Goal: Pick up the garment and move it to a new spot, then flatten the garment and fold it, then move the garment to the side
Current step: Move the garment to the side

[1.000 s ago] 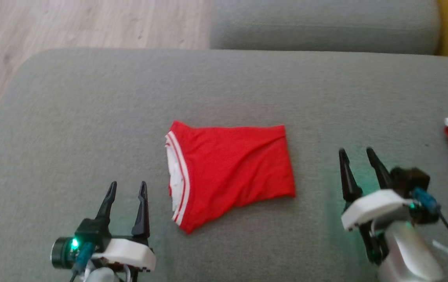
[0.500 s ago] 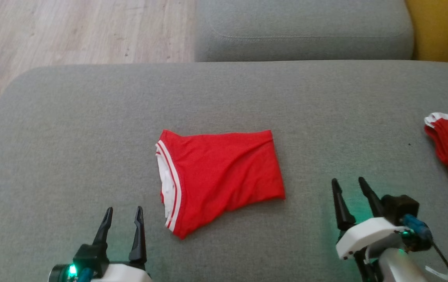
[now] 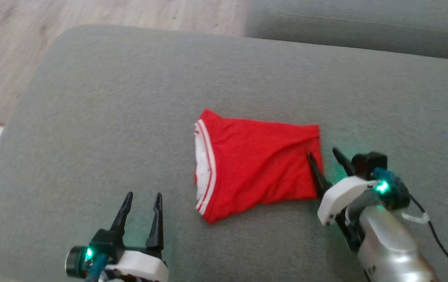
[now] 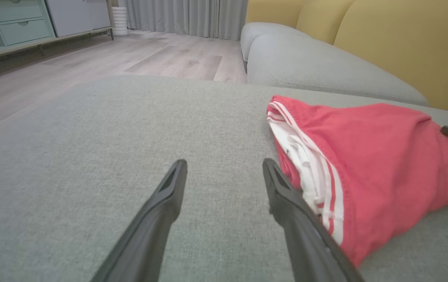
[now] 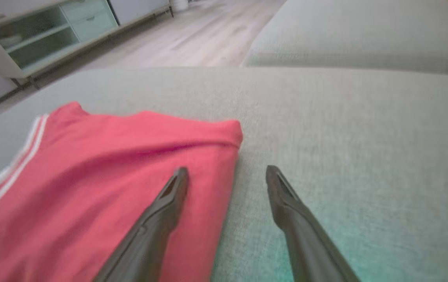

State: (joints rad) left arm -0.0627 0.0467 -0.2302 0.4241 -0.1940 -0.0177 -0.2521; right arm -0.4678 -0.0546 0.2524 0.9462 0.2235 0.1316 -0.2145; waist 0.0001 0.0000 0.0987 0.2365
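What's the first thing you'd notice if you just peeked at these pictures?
The bright red garment with white stripes, lying in the middle of the grey sofa cushion. Next, the right gripper, open at the garment's right edge with one dark finger over the red cloth. The left gripper is open at the lower left, apart from the garment.

The garment (image 3: 259,168) is bright red, its waistband edged with two thin white stripes and white inside. The sofa cushion (image 3: 129,98) is plain grey, the backrest (image 4: 404,39) mustard yellow. The floor (image 3: 12,47) shows pale wood grain. The left end effector (image 3: 144,194) and right end effector (image 3: 322,152) have black fingers on white housings, each lit green.
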